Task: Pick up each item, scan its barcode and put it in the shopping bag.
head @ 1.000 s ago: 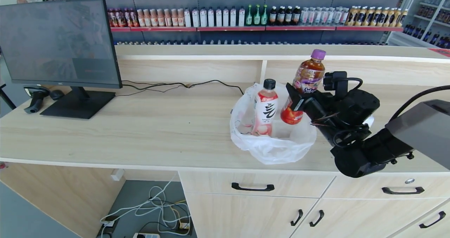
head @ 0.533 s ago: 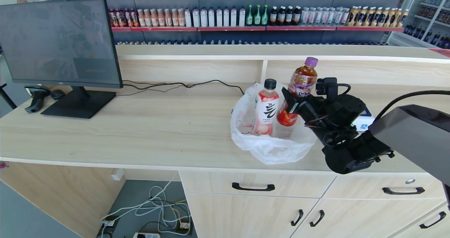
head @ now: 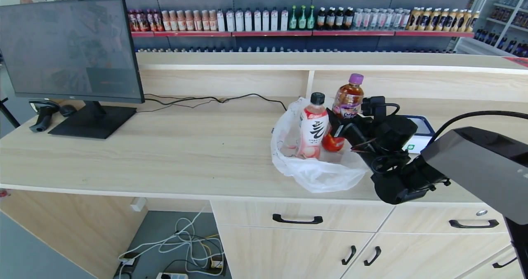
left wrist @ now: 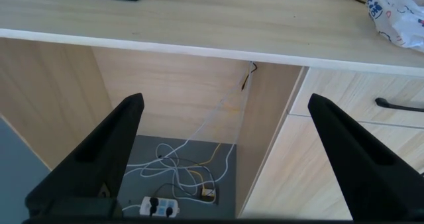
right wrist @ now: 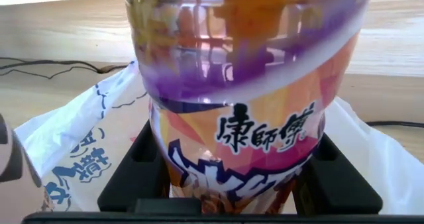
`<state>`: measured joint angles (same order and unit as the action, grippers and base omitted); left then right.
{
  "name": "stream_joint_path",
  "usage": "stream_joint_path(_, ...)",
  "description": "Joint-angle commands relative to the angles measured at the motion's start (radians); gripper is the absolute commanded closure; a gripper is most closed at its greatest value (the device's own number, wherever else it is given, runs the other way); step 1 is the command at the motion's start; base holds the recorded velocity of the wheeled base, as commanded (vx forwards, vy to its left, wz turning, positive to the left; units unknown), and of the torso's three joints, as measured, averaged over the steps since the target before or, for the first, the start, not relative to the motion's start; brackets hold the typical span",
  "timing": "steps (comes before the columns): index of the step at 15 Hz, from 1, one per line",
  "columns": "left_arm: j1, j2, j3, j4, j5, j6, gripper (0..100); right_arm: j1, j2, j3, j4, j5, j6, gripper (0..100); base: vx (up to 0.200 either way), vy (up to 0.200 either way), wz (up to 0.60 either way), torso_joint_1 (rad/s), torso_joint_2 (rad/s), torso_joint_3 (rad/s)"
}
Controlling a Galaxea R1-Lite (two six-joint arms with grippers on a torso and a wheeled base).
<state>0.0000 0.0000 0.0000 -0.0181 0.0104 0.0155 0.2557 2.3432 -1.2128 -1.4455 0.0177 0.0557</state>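
Observation:
My right gripper (head: 339, 126) is shut on a purple-capped brown tea bottle (head: 345, 106), held upright with its red base down inside the white plastic shopping bag (head: 317, 172) on the counter. Close up in the right wrist view, the tea bottle (right wrist: 242, 98) sits between the fingers (right wrist: 142, 164) above the bag (right wrist: 73, 151). A pink-and-white bottle with a black cap (head: 312, 128) stands in the bag just left of it. My left gripper (left wrist: 225, 158) hangs open below the counter's front edge, holding nothing.
A monitor (head: 70, 52) on a black stand sits at the counter's left, with a handheld scanner (head: 41, 116) beside it. A cable (head: 214, 99) runs along the back. A white-and-blue device (head: 416, 137) lies right of the bag. Drawers (head: 297, 219) lie under the counter.
My right gripper has lowered the tea bottle, moving it left and down into the bag next to the pink bottle. The left arm shows no earlier frame.

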Motion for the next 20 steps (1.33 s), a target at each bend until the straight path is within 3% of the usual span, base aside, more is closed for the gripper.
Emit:
stream_joint_path(1,0.0,0.0,0.0,0.0,0.0,0.0,0,-0.003,0.01,0.002,0.002,-0.002,-0.007,100,0.0,0.0,0.0,0.0,0.0,0.0)
stream_joint_path(7,0.0,0.0,0.0,0.0,0.0,0.0,0,0.008,0.022,0.009,0.005,-0.01,-0.022,100,0.0,0.0,0.0,0.0,0.0,0.0)
stream_joint_path(14,0.0,0.0,0.0,0.0,0.0,-0.003,0,0.016,0.022,0.127,-0.07,-0.004,-0.05,100,0.0,0.0,0.0,0.0,0.0,0.0)
stream_joint_path(15,0.0,0.0,0.0,0.0,0.0,-0.005,0,0.017,0.022,0.153,-0.098,-0.002,-0.05,0,0.0,0.0,0.0,0.0,0.0,0.0)
stream_joint_path(20,0.0,0.0,0.0,0.001,0.0,-0.002,0,0.019,0.008,0.145,-0.125,-0.001,-0.033,0,0.0,0.0,0.0,0.0,0.0,0.0)
